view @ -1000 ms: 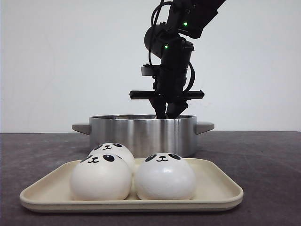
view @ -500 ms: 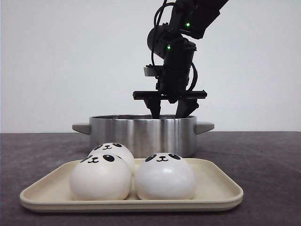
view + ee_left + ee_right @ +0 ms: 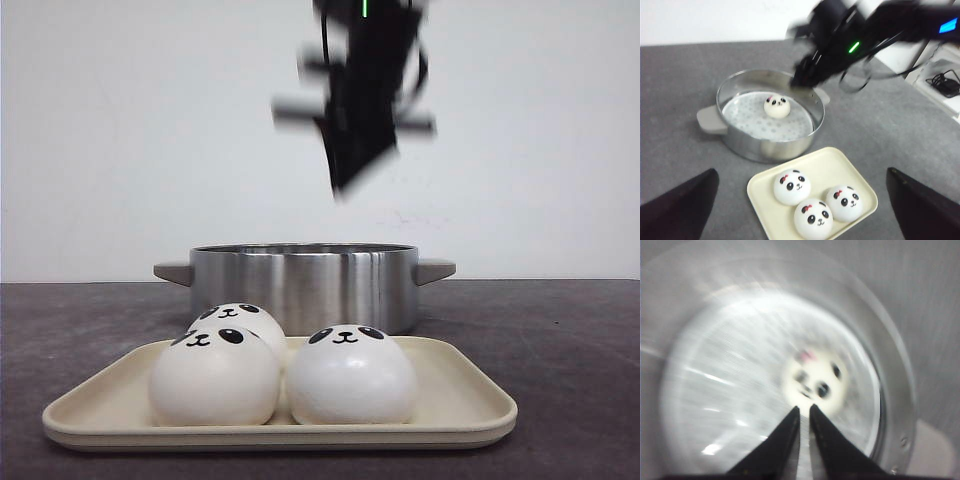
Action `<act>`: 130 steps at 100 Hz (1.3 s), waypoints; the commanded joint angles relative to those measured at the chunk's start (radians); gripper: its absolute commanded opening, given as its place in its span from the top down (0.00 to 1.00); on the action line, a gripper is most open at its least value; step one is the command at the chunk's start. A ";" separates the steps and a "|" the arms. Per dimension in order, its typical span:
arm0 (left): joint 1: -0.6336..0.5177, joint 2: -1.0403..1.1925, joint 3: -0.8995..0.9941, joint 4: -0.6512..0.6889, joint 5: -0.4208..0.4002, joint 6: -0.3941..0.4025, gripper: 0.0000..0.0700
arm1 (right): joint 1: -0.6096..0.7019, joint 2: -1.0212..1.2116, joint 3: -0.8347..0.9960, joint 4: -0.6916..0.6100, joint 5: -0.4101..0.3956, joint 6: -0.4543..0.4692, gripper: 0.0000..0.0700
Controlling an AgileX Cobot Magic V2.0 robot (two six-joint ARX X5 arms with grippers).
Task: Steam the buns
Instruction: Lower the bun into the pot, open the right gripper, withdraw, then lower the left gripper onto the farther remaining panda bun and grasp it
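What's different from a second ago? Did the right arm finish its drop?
The right end effector has lifted from the pot rim to well above it, blurred by motion. Its fingers opened half a second ago and are nearly together again now, empty. One bun lies on the steamer plate inside the pot. The three buns on the tray, the tray and the pot have not moved.
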State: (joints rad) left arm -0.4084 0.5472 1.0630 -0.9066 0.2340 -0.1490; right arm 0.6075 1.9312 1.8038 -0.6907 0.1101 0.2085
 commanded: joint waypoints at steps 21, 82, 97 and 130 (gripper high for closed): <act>-0.008 0.190 0.015 -0.018 0.033 -0.051 0.04 | 0.219 -0.385 0.031 -0.016 0.169 -0.096 0.99; -0.200 0.818 0.015 0.080 0.031 -0.088 0.04 | 0.506 -0.808 0.031 -0.267 0.497 0.016 0.99; -0.220 0.910 0.015 0.169 0.003 -0.125 0.04 | 0.506 -0.834 0.030 -0.329 0.497 0.060 0.99; -0.233 1.040 0.016 0.256 -0.073 -0.251 0.04 | 0.506 -0.863 0.030 -0.359 0.497 0.074 0.99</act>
State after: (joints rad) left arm -0.6327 1.5513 1.0630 -0.6540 0.1680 -0.3573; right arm 1.0996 1.0622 1.8145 -1.0496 0.6037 0.2672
